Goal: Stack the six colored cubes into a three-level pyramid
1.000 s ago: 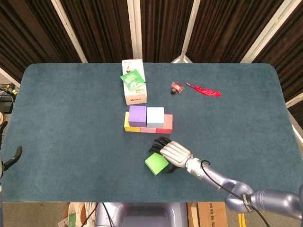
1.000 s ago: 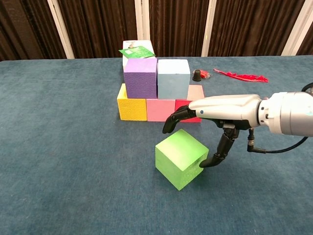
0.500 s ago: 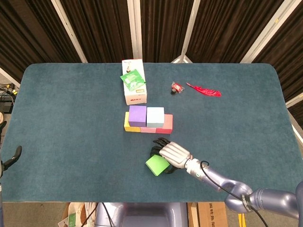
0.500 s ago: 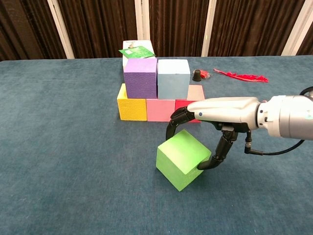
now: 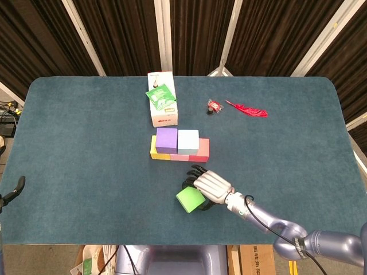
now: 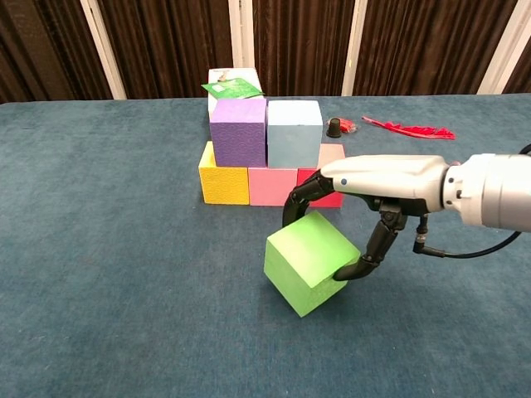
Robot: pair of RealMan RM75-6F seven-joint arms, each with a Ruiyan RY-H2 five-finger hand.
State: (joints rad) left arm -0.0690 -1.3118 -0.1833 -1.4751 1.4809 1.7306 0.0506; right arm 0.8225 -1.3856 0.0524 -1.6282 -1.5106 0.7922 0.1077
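Observation:
My right hand (image 5: pixel 211 186) (image 6: pixel 375 184) grips the green cube (image 5: pixel 189 199) (image 6: pixel 307 262) between thumb and fingers, in front of the stack; the cube is tilted and appears just off the cloth. The base row holds a yellow cube (image 6: pixel 224 183), a pink cube (image 6: pixel 272 186) and a red cube (image 5: pixel 202 150), the red one partly hidden by my hand in the chest view. On that row stand a purple cube (image 6: pixel 238 131) and a light blue cube (image 6: pixel 294 133), side by side. Only a dark sliver of my left hand (image 5: pixel 14 190) shows at the left edge.
A white box (image 5: pixel 163 109) with a green packet on top stands just behind the stack. A red feather (image 5: pixel 248 109) and a small black and red item (image 5: pixel 213 106) lie at the back right. The table is covered in teal cloth (image 5: pixel 86 137).
My right hand's fingers have closed around the green cube, which has tilted and risen slightly. The stacked cubes have not moved.

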